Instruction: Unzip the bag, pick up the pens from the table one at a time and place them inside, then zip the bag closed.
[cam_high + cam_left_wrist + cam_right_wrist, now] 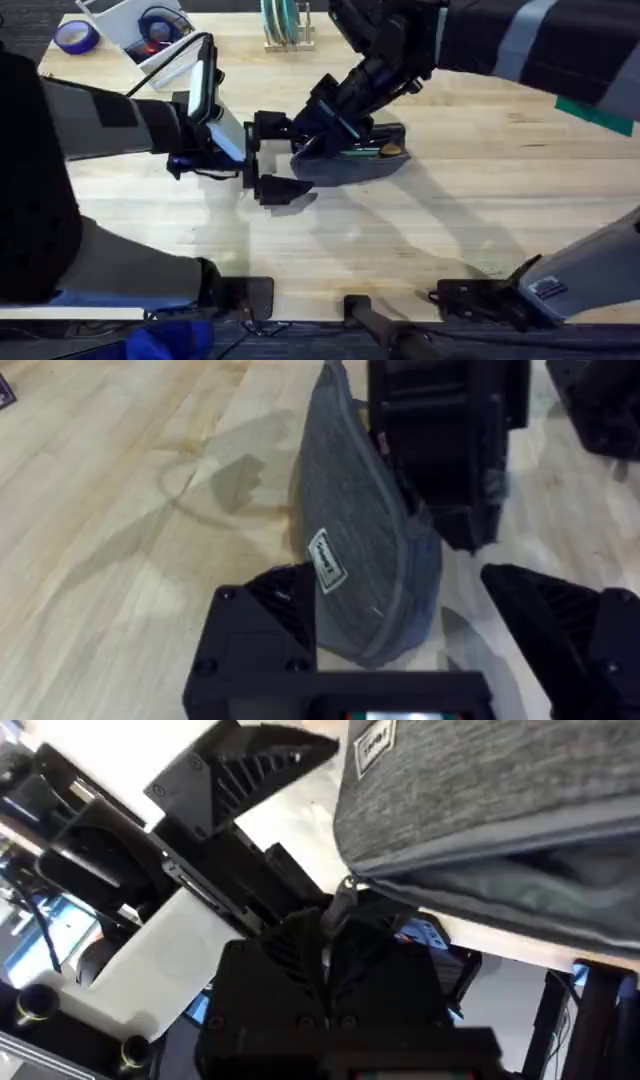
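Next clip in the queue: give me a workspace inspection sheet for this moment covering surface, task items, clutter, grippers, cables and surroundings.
Surface: light-wood table, bare across its right half except for a green item.
Task items: grey bag lies mid-table, partly open, with pens showing inside; no loose pens seen on the table.
Clutter: blue tape roll, white bin and a rack with teal discs along the far edge.
Grippers: left gripper open, its fingers either side of the bag's end; right gripper shut on the zipper pull.
Cables: black cable loops over the left arm.
Surroundings: dark floor seen beyond the table.
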Action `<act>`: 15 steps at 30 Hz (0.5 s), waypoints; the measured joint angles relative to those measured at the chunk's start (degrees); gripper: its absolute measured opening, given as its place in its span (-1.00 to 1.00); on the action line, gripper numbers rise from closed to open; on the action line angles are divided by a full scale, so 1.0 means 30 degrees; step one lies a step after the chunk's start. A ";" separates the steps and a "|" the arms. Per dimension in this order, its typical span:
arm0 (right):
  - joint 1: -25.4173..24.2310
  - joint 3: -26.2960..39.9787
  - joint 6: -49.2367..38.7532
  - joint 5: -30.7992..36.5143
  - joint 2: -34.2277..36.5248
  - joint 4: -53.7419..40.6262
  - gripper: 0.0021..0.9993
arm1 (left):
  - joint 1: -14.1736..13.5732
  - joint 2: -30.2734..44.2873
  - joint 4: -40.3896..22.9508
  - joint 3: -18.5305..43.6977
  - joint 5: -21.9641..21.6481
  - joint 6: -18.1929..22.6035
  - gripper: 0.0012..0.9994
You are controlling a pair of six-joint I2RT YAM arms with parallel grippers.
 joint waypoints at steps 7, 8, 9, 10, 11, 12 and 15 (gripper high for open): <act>0.0000 0.0000 -0.0002 0.0000 0.0000 0.0007 -0.94 | 0.1030 -0.0041 -0.2889 0.0000 0.0328 0.2330 1.00; 0.0000 0.0000 0.0000 0.0000 0.0000 0.0007 -0.94 | 0.1179 -0.0087 -0.3226 0.0000 0.0337 0.2649 0.99; 0.0000 0.0000 0.0002 0.0000 0.0000 0.0000 -0.94 | 0.1317 -0.0190 -0.3481 0.0000 0.0331 0.2927 1.00; 0.0000 0.0000 -0.0005 0.0000 0.0000 0.0007 -0.94 | 0.1418 -0.0319 -0.3599 0.0000 0.0332 0.3096 1.00; 0.0000 0.0000 -0.0005 0.0000 0.0000 0.0002 -0.94 | 0.1489 -0.0481 -0.3636 0.0000 0.0326 0.3279 1.00; 0.0000 0.0000 0.0001 0.0000 0.0000 0.0000 -0.94 | 0.1533 -0.0607 -0.3682 0.0000 0.0324 0.3420 1.00; 0.0000 0.0000 0.0002 0.0000 0.0000 0.0000 -0.94 | 0.1548 -0.0865 -0.3689 0.0000 0.0280 0.3709 1.00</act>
